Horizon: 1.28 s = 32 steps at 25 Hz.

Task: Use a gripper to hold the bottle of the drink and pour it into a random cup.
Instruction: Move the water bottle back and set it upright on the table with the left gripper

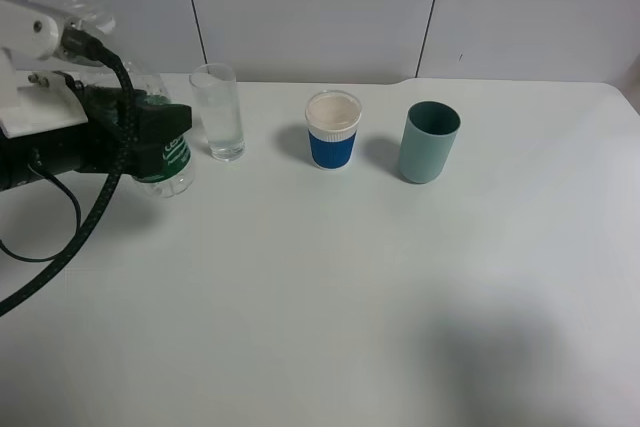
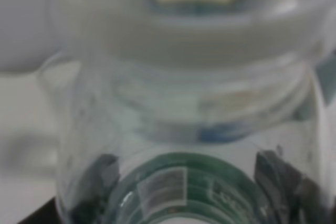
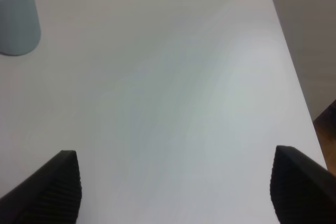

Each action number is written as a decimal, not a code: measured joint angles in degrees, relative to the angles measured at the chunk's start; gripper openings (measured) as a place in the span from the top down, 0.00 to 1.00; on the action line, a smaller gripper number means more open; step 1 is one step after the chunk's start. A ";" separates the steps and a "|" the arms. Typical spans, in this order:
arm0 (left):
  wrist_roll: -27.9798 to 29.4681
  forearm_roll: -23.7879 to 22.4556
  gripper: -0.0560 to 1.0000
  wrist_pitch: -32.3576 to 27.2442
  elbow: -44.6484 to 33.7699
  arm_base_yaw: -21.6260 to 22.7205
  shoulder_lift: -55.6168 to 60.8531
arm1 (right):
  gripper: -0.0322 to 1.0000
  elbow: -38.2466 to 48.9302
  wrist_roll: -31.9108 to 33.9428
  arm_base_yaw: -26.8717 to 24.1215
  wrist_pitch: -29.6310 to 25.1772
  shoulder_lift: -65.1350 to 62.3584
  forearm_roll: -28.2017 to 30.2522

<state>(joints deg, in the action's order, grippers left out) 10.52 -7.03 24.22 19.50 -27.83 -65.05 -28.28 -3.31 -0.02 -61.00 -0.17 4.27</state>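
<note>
1. The left gripper is clenched on the drink bottle, with its black fingers at either side of the green label.
2. The drink bottle is just beside the tall glass tumbler, on the side away from the other cups. It is not touching the tumbler and is roughly upright. I cannot tell whether its base rests on the white table.
3. In the left wrist view the drink bottle fills the frame, blurred. The green label is low down, with a dark finger on each flank. The left gripper grasps around the bottle.
4. The glass tumbler stands upright on the table, clear and straight-sided.
5. The blue-and-white cup is near the tumbler on the side opposite the bottle. It is upright and apart from the tumbler.
6. The teal-green cup is past the blue-and-white cup, well apart from the tumbler, and upright.
7. The right gripper is released, its fingertips spread wide over bare table with nothing between them.
8. In the right wrist view the teal-green cup is the only cup showing, and the tumbler is out of that view.
</note>
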 joint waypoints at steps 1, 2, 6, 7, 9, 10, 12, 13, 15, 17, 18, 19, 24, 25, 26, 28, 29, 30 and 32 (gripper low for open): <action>-3.63 4.32 0.43 0.05 -0.80 0.00 0.00 | 0.25 0.00 0.00 0.00 0.00 0.00 0.00; -7.41 8.18 0.43 0.36 -1.57 0.00 0.00 | 0.25 0.00 0.00 0.00 0.00 0.00 0.00; -19.95 20.58 0.43 2.40 -3.88 0.00 0.00 | 0.25 0.00 0.00 0.00 0.00 0.00 0.00; -21.79 22.77 0.43 2.68 -4.35 0.00 0.00 | 0.25 0.00 0.00 0.00 0.00 0.00 0.00; -25.28 26.86 0.43 3.05 -4.70 0.00 -0.06 | 0.25 0.00 0.00 0.00 0.00 0.00 0.00; -26.62 28.24 0.43 3.54 -4.70 0.00 -0.27 | 0.25 0.00 0.00 0.00 0.00 0.00 0.00; -28.49 29.67 0.43 5.11 -4.70 0.00 -1.22 | 0.25 0.00 0.00 0.00 0.00 0.00 0.00; -29.08 29.89 0.43 6.05 -4.70 0.00 -2.19 | 0.25 0.00 0.00 0.00 0.00 0.00 0.00; -29.46 29.72 0.43 7.93 -4.70 0.00 -4.58 | 0.25 0.00 0.00 0.00 0.00 0.00 0.00; -29.46 28.29 0.43 10.39 -4.70 0.00 -7.84 | 0.25 0.00 0.00 0.00 0.00 0.00 0.00; -29.01 27.33 0.43 11.64 -4.70 0.00 -9.28 | 0.25 0.00 0.00 0.00 0.00 0.00 0.00; -28.01 25.98 0.43 12.68 -4.65 0.00 -11.02 | 0.25 0.00 0.00 0.00 0.00 0.00 0.00; -18.61 16.57 0.43 19.75 -4.88 0.00 -18.14 | 0.25 0.00 0.00 0.00 0.00 0.00 0.00; -17.36 15.11 0.43 21.05 -4.88 0.00 -19.13 | 0.25 0.00 0.00 0.00 0.00 0.00 0.00; -16.12 13.61 0.43 22.06 -4.88 0.00 -20.21 | 0.25 0.00 0.00 0.00 0.00 0.00 0.00; -14.75 10.84 0.43 24.17 -4.88 0.00 -22.05 | 0.25 0.00 0.00 0.00 0.00 0.00 0.00; -14.43 9.60 0.43 25.06 -4.88 0.00 -23.01 | 0.25 0.00 0.00 0.00 0.00 0.00 0.00; -14.27 8.05 0.43 25.77 -4.88 0.00 -23.95 | 0.25 0.00 0.00 0.00 0.00 0.00 0.00; -14.21 5.17 0.43 27.58 -4.88 0.00 -25.66 | 0.25 0.00 0.00 0.00 0.00 0.00 0.00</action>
<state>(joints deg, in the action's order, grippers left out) -3.69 -1.87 51.80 14.62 -27.83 -90.71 -28.28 -3.31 -0.02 -61.00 -0.17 4.27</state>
